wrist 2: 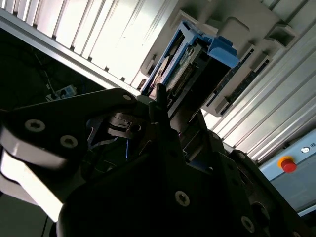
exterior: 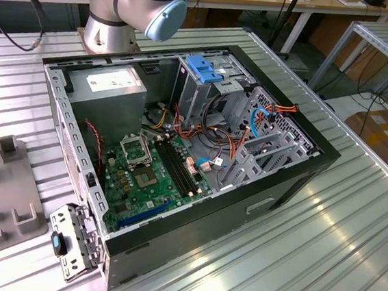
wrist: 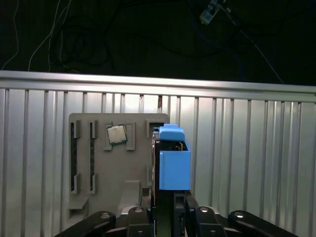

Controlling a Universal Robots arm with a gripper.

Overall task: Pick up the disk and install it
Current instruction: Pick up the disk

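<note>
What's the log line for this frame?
stage: pick | gripper: at the disk, grip unclear | disk: on edge over grey holder, not in PC case

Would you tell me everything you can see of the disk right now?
The disk is a flat drive in a bright blue plastic carrier frame, seen edge-on in both wrist views. Its near end sits clamped between the jaws of the gripper, above the grey slotted holder on the ribbed metal table. Whether it touches the holder cannot be told.
</note>
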